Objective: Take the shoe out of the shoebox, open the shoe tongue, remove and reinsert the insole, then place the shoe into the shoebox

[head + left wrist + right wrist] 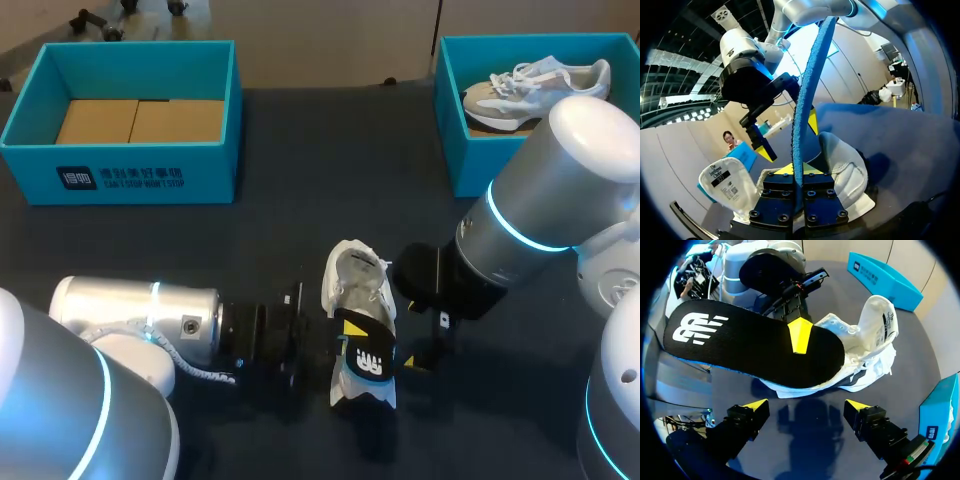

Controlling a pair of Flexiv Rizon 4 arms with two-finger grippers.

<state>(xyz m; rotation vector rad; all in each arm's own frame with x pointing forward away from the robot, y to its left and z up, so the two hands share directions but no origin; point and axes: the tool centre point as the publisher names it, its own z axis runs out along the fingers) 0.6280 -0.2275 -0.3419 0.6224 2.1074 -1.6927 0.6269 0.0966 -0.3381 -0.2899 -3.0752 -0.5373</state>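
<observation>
Left gripper (798,175) pinches the black foam insole (750,347) above the white mesh sneaker (355,285), apparently for reinsertion; right gripper (807,405) hangs wide open just right.

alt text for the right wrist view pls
The left hand grips a black insole with a white logo, just above a white shoe resting on the dark table. The right hand is open and empty, with the insole ahead of it. A blue shoebox stands on the table beyond the shoe.
</observation>
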